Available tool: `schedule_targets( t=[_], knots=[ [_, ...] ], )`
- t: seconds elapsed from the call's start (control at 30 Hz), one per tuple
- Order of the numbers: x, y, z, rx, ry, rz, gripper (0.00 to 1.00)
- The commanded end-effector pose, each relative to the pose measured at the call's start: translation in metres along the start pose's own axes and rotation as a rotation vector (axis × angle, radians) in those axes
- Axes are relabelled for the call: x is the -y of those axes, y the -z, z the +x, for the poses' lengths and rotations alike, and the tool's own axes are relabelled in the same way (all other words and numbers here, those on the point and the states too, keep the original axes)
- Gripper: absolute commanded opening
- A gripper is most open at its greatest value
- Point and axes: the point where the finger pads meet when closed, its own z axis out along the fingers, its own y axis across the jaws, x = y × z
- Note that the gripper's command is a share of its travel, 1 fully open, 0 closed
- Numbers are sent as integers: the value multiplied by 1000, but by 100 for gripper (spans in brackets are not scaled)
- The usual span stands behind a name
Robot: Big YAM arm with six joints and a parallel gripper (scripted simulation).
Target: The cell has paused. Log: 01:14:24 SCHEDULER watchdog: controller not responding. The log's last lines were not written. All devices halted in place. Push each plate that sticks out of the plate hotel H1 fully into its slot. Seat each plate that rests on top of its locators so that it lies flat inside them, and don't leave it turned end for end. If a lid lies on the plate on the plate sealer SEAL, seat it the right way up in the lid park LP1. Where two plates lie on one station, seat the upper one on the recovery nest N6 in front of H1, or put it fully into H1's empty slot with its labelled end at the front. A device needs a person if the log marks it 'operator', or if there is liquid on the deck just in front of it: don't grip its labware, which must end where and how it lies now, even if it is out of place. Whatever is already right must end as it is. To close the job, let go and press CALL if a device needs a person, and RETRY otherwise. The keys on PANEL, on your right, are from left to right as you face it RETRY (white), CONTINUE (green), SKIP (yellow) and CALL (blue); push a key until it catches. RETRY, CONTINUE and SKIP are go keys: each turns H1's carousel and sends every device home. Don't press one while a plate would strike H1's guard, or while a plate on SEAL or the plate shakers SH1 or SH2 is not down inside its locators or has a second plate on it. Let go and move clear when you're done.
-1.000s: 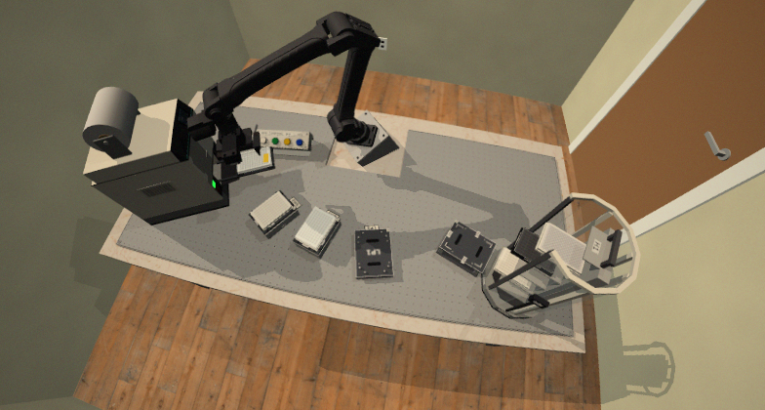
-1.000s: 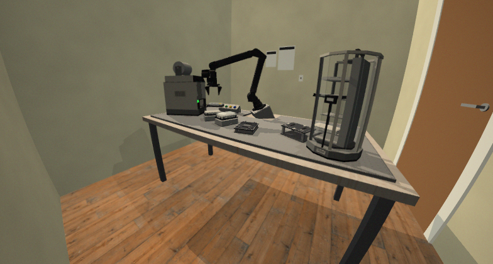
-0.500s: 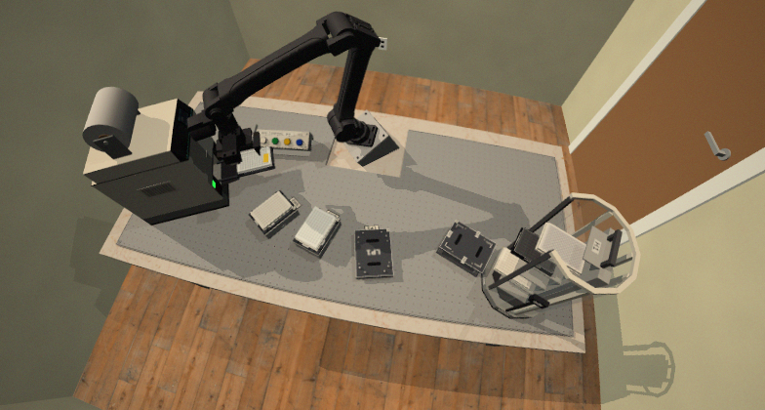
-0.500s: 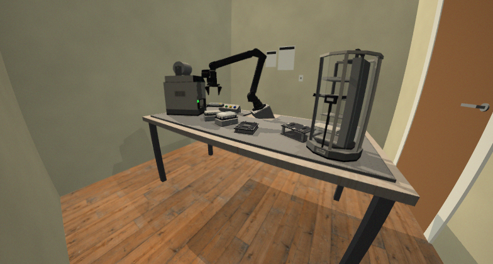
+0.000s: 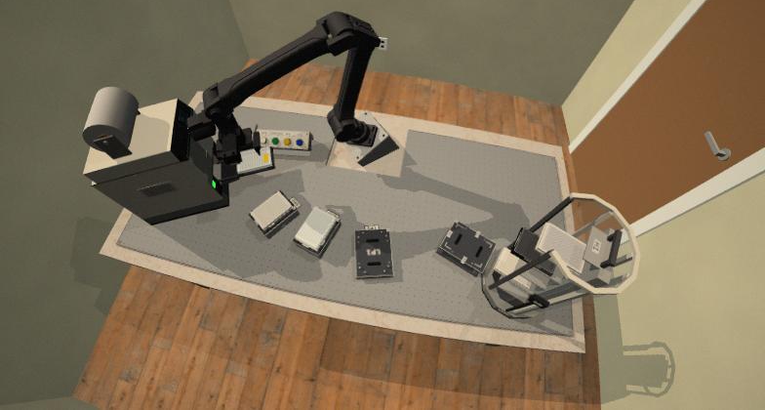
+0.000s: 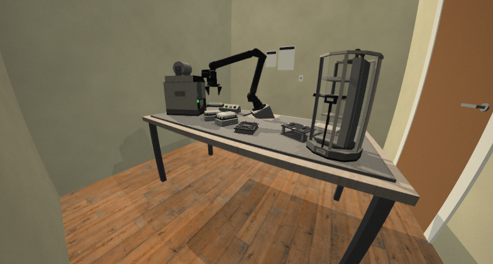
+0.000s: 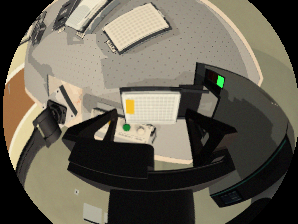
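My gripper (image 5: 231,150) is open and empty. It hangs above the plate (image 5: 255,160) on the stage of the sealer SEAL (image 5: 155,160). In the wrist view this plate (image 7: 150,106) is white with a well grid and a yellow label at its left end, and it lies between my spread fingers, well below them. In the side view my gripper (image 6: 213,88) is well above the deck beside SEAL (image 6: 182,98). I cannot tell whether a lid lies on the plate. The key panel (image 5: 283,140) stands just behind the plate.
Two shakers, each with a white plate (image 5: 273,210) (image 5: 317,228), stand in front of SEAL. The lid park LP1 (image 5: 373,253) and the nest N6 (image 5: 465,247) are bare. The hotel H1 (image 5: 559,258) at the far right holds plates; one (image 5: 505,263) reaches towards N6.
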Motion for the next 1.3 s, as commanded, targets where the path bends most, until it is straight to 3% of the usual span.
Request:
schedule_targets(
  t=[0.0, 0.77, 0.8, 0.83, 0.87, 0.9, 1.13, 1.27],
  knots=[
    [10, 5, -3, 4, 5, 28, 100],
    [10, 5, -3, 4, 5, 28, 100],
    [2, -8, -4, 4, 10, -6, 100],
    [2, 1, -5, 4, 13, -6, 100],
    [16, 24, -8, 10, 18, 45, 100],
    [15, 31, -7, 11, 19, 57, 100],
    [15, 52, -2, 5, 9, 62, 100],
    [16, 53, -2, 4, 8, 49, 100]
  ],
)
